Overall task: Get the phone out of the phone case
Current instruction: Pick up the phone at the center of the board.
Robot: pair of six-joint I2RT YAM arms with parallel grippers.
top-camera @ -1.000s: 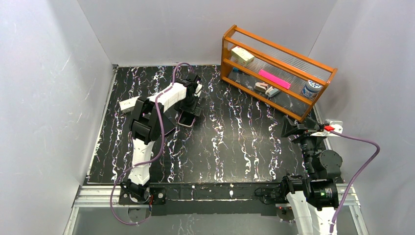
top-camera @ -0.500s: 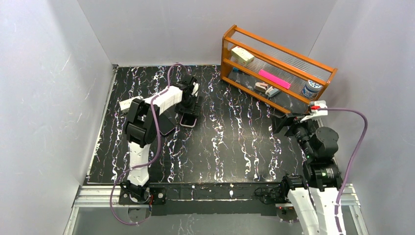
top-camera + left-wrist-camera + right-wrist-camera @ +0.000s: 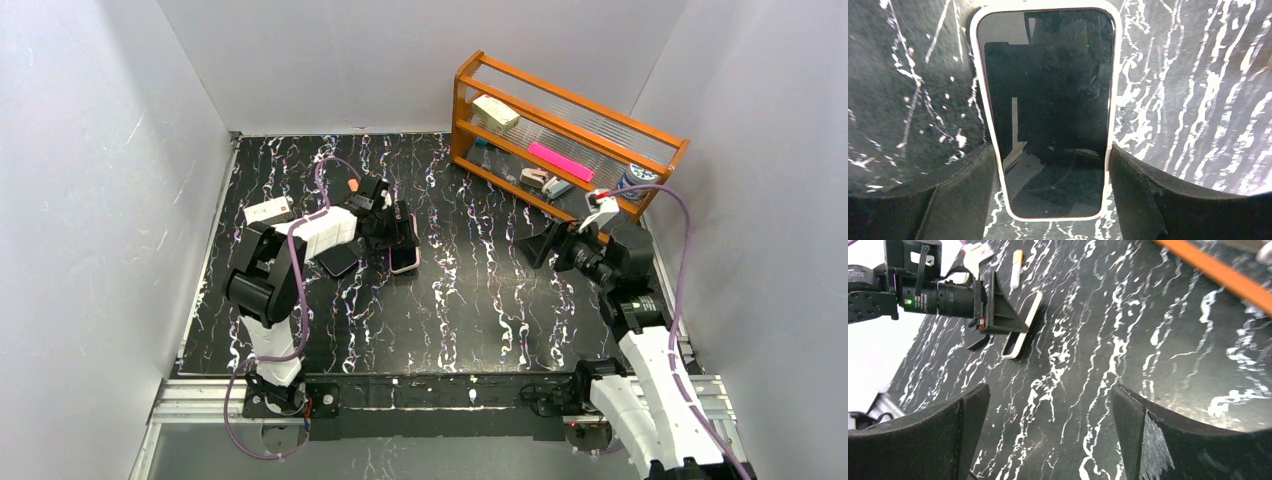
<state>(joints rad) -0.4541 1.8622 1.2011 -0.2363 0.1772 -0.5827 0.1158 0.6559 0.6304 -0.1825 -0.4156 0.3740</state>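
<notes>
Marbled table [image 3: 480, 300], one cased phone [image 3: 1045, 100] pinched in left tool [image 3: 1051, 152], right tool [image 3: 1048, 390] wide, empty

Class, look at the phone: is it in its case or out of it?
In. The left wrist view shows the pale case rim wrapping all round the phone screen.

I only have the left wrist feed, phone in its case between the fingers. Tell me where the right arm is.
Observer: The right end effector hovers above the right half of the table, well apart from the phone, pointing toward it.
Operator: Report its jaws.
Observer: Open; the right wrist view shows its fingers spread with nothing held between them.
Operator: Name anything lying near the phone.
Observer: A small white stick with an orange tip lies on the table just past the phone, not touching it.
</notes>
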